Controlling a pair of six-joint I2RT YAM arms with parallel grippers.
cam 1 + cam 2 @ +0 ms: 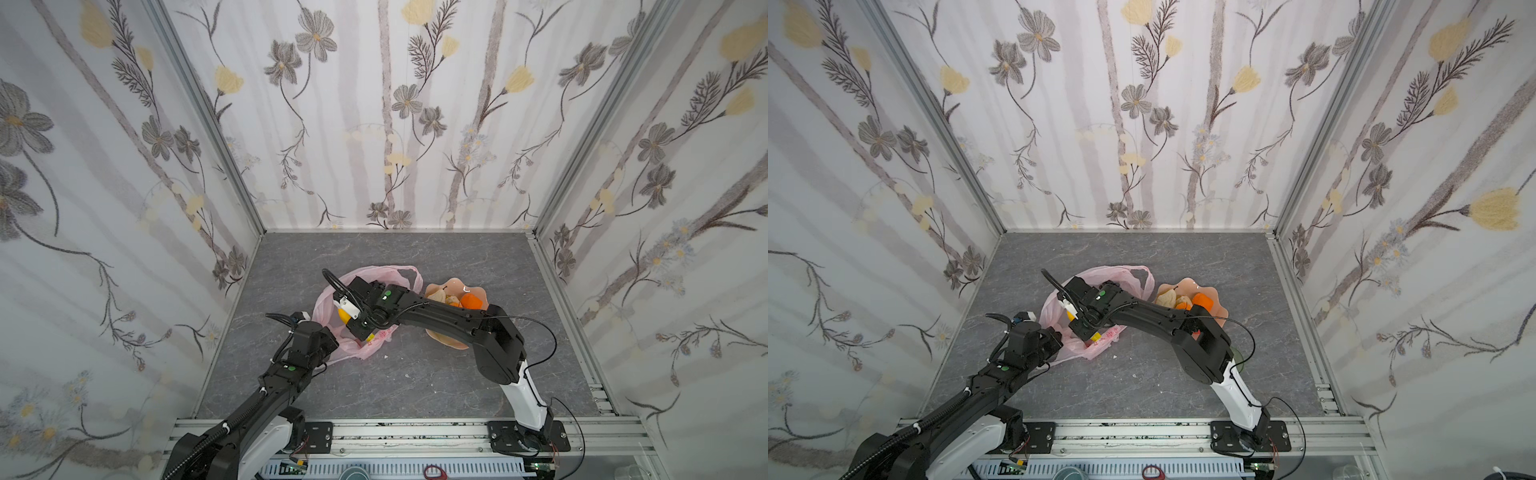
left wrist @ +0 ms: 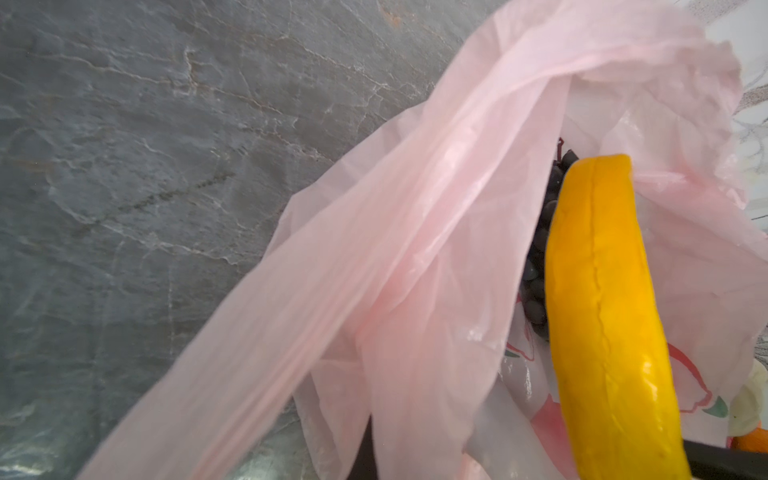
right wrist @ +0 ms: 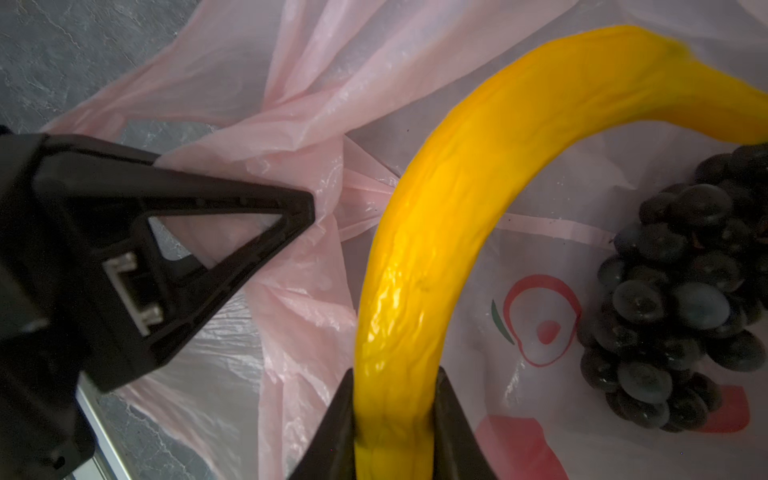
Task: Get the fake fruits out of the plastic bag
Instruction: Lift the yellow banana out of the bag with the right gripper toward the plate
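1. Pinching the bag (image 1: 376, 343) at its left edge, the left jaws are closed tight on the pink film, which stretches toward them.
2. The bag lies crumpled on the grey surface (image 1: 415, 374), mouth spread; grapes (image 3: 673, 299) lie inside on its red print.
3. Reaching across over the bag, the right jaws are clamped on one end of the banana (image 3: 436, 232), which curves just beside the grapes inside the bag's mouth.
4. Just right of the bag, a plate (image 1: 446, 286) holds an orange (image 1: 471, 301) and beige pieces (image 1: 436, 296).

Desk (image 1: 415, 382): grey marbled slab. On it: pink plastic bag (image 1: 370, 347); just beside, peach wavy-edged plate (image 1: 451, 286).
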